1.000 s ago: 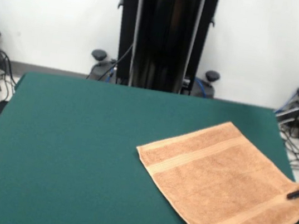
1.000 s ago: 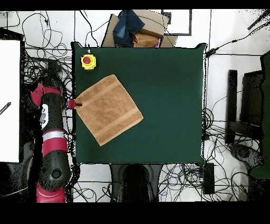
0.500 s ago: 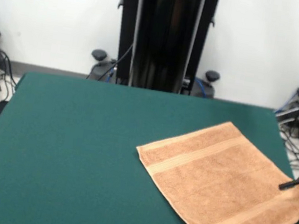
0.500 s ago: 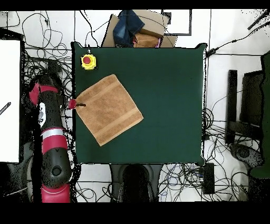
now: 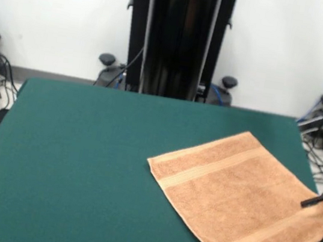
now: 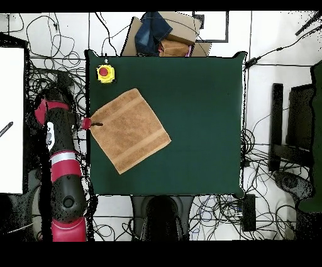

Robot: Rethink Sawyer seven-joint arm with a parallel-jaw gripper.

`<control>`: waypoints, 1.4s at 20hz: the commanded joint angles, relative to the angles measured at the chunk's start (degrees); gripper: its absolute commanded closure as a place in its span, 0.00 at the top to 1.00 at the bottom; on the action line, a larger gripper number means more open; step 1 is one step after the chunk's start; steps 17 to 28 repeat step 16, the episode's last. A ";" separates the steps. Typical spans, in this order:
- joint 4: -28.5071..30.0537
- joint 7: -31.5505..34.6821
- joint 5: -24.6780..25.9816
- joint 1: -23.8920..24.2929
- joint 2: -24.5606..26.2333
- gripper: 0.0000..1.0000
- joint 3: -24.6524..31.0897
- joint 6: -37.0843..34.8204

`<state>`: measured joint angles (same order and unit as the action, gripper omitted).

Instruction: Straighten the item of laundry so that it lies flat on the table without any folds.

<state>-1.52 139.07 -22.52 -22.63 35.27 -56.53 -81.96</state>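
My gripper (image 5: pixel 315 199) sits at the towel (image 5: pixel 240 203) corner by the table (image 5: pixel 83 158) edge, its dark tip over the cloth. It's apart, not pinched.

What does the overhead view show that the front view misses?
Only overhead: a yellow box with a red button on the table near the towel's corner, and the red and black arm beside the table edge. Both: the black pedestal and the orange-tan terry towel lying flat on the dark green table, gripper at one corner.
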 commanded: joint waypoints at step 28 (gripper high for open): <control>58.44 -8.56 0.07 -13.47 -46.17 1.00 31.31 15.46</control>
